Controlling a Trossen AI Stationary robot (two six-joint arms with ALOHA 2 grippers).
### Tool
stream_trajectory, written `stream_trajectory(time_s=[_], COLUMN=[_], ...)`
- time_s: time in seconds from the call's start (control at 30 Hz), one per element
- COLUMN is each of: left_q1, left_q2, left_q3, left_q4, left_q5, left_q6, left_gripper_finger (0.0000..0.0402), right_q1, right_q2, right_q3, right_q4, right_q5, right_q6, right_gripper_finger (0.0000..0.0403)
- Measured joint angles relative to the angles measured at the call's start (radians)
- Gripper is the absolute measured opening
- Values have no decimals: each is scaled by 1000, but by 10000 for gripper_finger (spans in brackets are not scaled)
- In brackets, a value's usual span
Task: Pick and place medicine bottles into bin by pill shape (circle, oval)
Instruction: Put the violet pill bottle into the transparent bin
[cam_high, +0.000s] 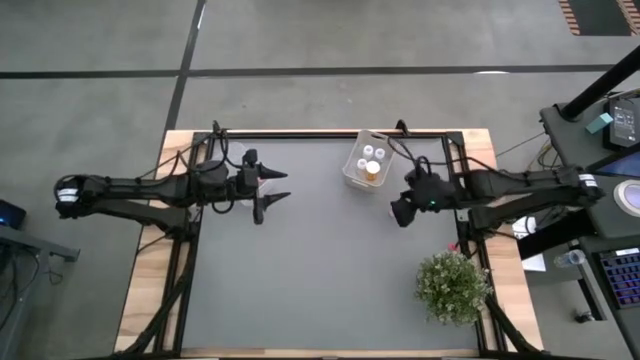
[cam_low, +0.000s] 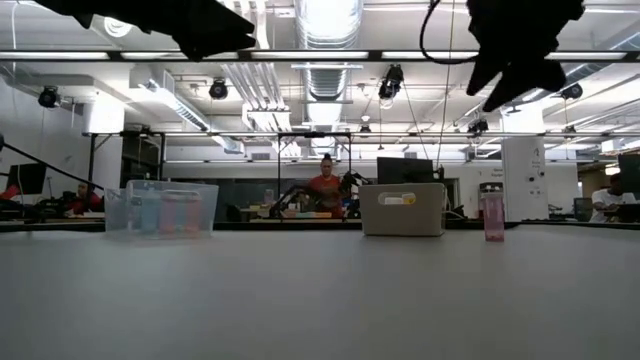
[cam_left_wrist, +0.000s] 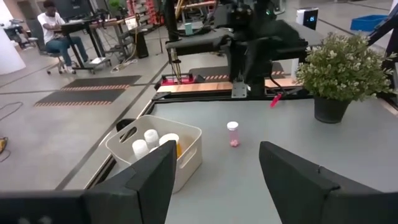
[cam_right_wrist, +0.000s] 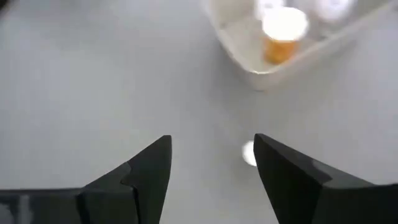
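A white bin stands at the table's far edge, right of the middle, and holds several white-capped bottles and an amber one. One small bottle with pink pills stands upright on the table just right of the bin; it also shows in the low view. My right gripper hovers open above that bottle, whose white cap shows beside one finger. My left gripper is open and empty above the table's left half, pointing toward the bin.
A bushy green plant in a dark pot stands at the table's near right. A clear box shows at the left in the low view. People sit at desks in the room beyond the table.
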Motion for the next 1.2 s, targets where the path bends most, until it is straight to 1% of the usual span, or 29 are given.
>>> stream_trajectory(time_s=[0.13, 0.27, 0.43, 0.67, 0.9, 0.97, 1.2], left_q1=[0, 0, 0, 0, 0, 0, 0], left_q2=[-8, -14, -21, -22, -22, -22, -22], left_q3=[0, -1, -2, -4, -5, -6, -7], left_q4=[1, -3, -3, -4, -4, -4, -4], left_q5=[0, 0, 0, 0, 0, 0, 0], left_q6=[16, 17, 17, 18, 18, 18, 18], left_gripper_finger=[215, 215, 215, 215, 215, 215, 215], right_q1=[-56, -87, -102, -109, -139, -148, -167], right_q2=[126, 221, 301, 372, 409, 418, 481], right_q3=[74, 92, 87, 85, 81, 81, 78], right_q4=[-218, -278, -260, -216, -181, -164, -150], right_q5=[-15, -56, -61, -62, -66, -83, -90], right_q6=[49, 40, 2, -51, -107, -124, -163], right_gripper_finger=[219, 219, 219, 219, 219, 219, 219])
